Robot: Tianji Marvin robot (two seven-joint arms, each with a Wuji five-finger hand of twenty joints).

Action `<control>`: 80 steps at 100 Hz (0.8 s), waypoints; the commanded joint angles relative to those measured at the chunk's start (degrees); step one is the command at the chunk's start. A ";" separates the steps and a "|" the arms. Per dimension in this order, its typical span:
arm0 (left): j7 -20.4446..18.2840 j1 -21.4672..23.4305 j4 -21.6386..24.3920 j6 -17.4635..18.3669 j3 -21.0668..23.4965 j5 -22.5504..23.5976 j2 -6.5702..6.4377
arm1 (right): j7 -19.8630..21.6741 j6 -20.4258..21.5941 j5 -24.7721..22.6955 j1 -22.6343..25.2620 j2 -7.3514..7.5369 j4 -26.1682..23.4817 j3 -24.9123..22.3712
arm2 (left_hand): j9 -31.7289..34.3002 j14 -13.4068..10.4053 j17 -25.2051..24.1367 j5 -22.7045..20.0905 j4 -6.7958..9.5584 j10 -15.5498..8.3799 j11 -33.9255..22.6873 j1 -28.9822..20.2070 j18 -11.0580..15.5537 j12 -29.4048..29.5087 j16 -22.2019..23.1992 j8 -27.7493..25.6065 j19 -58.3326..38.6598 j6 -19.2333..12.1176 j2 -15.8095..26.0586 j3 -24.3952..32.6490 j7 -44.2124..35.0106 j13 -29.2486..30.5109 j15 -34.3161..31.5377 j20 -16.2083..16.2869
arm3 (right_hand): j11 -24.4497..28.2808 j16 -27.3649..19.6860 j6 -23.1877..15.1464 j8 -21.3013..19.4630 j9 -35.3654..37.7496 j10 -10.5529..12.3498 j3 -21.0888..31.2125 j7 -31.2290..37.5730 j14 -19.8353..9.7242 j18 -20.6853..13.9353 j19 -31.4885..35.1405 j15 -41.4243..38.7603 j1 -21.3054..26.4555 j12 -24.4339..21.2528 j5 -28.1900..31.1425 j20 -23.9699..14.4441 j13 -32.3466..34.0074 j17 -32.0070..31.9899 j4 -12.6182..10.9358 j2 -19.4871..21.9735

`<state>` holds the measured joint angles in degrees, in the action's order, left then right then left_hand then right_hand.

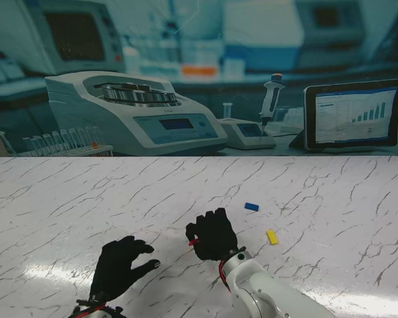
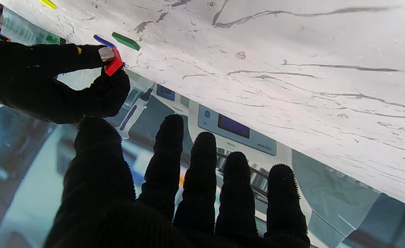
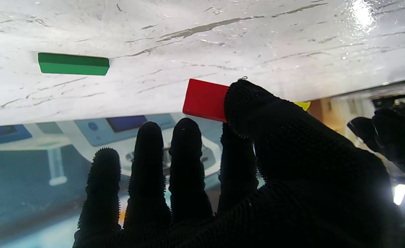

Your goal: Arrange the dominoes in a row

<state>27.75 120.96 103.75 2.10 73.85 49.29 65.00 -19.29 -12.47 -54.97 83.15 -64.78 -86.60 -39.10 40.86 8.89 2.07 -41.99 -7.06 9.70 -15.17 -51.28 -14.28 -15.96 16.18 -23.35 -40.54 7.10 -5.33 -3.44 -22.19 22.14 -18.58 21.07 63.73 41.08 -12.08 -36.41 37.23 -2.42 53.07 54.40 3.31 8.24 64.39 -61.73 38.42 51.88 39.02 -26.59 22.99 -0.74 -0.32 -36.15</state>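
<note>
Stand view: my right hand pinches a red domino; left hand empty, fingers spread; blue domino and yellow domino flat on the tabletop.
Left wrist: green domino near the red.
Right wrist: thumb and forefinger clamp the red domino.

Red domino pinched in right robot hand; green domino beyond
</note>
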 commanded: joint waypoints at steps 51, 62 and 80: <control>-0.76 -0.06 -0.46 1.42 -0.42 -0.25 0.22 | -4.04 0.73 0.32 3.11 -0.51 -0.47 -2.30 | 1.96 0.31 0.03 -0.95 1.17 -0.65 -0.90 0.79 -1.35 -1.13 1.06 -0.80 -2.85 -0.29 0.98 -0.17 -0.69 1.11 -0.75 1.16 | 1.50 -0.42 4.31 5.32 13.98 4.50 3.77 4.61 -3.12 1.22 4.97 2.01 -0.86 -1.00 5.28 1.49 10.32 1.82 2.79 -3.89; -0.85 -0.05 -0.45 1.37 -0.45 -0.22 0.20 | -5.96 0.90 0.67 3.71 -0.86 -0.09 -2.49 | 1.96 0.28 0.02 -0.89 1.16 -0.66 -0.90 0.80 -1.37 -1.12 1.06 -0.78 -2.87 -0.30 0.98 -0.18 -0.72 1.10 -0.72 1.17 | -2.07 -5.35 5.64 3.92 17.50 5.46 3.06 3.78 -1.84 1.21 4.88 9.08 -1.30 -5.13 5.01 2.00 12.87 1.80 2.74 -2.81; -0.75 -0.06 -0.49 1.31 -0.47 0.01 0.18 | -6.27 1.56 1.25 4.54 -0.95 -0.62 -3.25 | 1.93 0.22 -0.06 -0.87 1.16 -0.72 -0.89 0.84 -1.37 -1.12 1.05 -0.76 -2.83 -0.39 0.95 -0.20 -0.80 1.00 -0.66 1.15 | -5.39 -7.97 8.43 0.75 21.67 5.25 2.87 3.22 -1.74 1.11 5.20 12.02 -1.73 -13.64 4.11 2.92 14.79 1.73 1.98 -1.47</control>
<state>27.47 120.59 103.40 2.14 73.57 49.34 64.97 -25.56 -11.30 -53.96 86.87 -65.40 -86.62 -42.31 41.52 8.91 2.07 -42.02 -7.06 9.70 -15.53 -51.28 -14.76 -16.34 16.22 -23.36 -41.59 7.10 -5.33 -3.44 -22.37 22.86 -18.58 21.42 58.92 34.04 -4.72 -33.51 56.32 2.18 55.71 56.01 1.34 8.24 68.03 -50.72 38.35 40.44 41.98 -24.67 36.71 1.53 0.38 -38.66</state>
